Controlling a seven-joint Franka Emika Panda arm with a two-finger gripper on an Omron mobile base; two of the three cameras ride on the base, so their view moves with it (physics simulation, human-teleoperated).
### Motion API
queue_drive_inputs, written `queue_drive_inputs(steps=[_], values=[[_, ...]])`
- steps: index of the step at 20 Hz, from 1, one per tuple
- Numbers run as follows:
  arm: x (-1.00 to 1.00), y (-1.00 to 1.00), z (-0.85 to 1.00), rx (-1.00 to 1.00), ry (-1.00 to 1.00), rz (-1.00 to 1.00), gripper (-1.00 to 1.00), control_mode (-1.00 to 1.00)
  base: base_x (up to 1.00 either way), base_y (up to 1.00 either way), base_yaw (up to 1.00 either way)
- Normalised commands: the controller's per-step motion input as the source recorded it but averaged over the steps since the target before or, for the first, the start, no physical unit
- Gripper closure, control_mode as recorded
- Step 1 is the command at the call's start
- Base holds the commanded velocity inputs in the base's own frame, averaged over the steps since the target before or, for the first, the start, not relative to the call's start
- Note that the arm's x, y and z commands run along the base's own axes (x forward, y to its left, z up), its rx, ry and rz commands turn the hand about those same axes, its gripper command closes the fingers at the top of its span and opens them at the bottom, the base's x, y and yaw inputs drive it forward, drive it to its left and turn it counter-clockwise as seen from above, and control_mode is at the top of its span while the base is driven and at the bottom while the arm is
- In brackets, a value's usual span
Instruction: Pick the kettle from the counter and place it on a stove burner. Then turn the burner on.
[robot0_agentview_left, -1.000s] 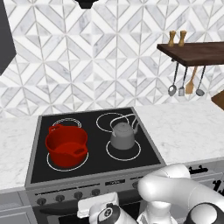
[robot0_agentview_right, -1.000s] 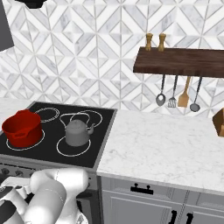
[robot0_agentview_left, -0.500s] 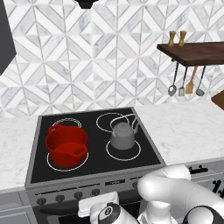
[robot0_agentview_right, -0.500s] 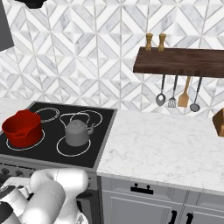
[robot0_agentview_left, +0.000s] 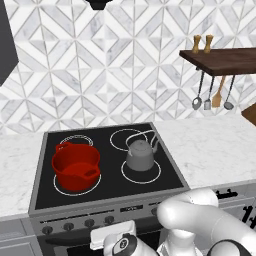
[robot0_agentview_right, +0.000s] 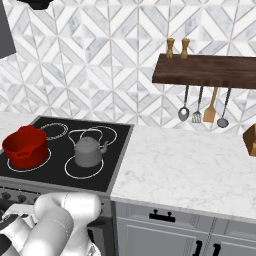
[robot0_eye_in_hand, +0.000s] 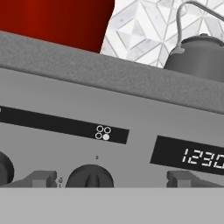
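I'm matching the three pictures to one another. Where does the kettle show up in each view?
Left base view: the kettle sits on the front right burner ring, centre of the picture.
Right base view: kettle left of centre, near the cooktop's right edge.
Hand view: kettle at upper right, above the stove's front panel.
Shared landmark: the red pot, to the kettle's left.

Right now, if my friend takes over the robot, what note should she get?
Gripper: open, holding nothing, low in front of the stove's control panel, facing a dark knob.
Kettle: already off the counter, sitting on the front right stove burner, beside the red pot.
Done: kettle placed.
Left: turn that burner's knob on. Whether this is the right knob can't be told for sure.
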Motion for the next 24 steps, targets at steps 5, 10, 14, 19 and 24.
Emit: queue_drive_inputs(steps=[5, 10, 14, 19, 24], values=[[0.02, 0.00, -0.02, 0.00, 0.00, 0.00, -1.00, -1.00, 0.00, 0.00, 0.00], [0.19, 0.00, 0.00, 0.00, 0.00, 0.00, -1.00, -1.00, 0.00, 0.00, 0.00], [0.16, 0.00, 0.00, 0.00, 0.00, 0.00, -1.00, -1.00, 0.00, 0.00, 0.00], [0.00, 0.00, 0.00, 0.00, 0.00, 0.00, 1.00, -1.00, 0.00, 0.00, 0.00], [0.00, 0.00, -0.17, 0.00, 0.00, 0.00, 1.00, -1.00, 0.00, 0.00, 0.00]])
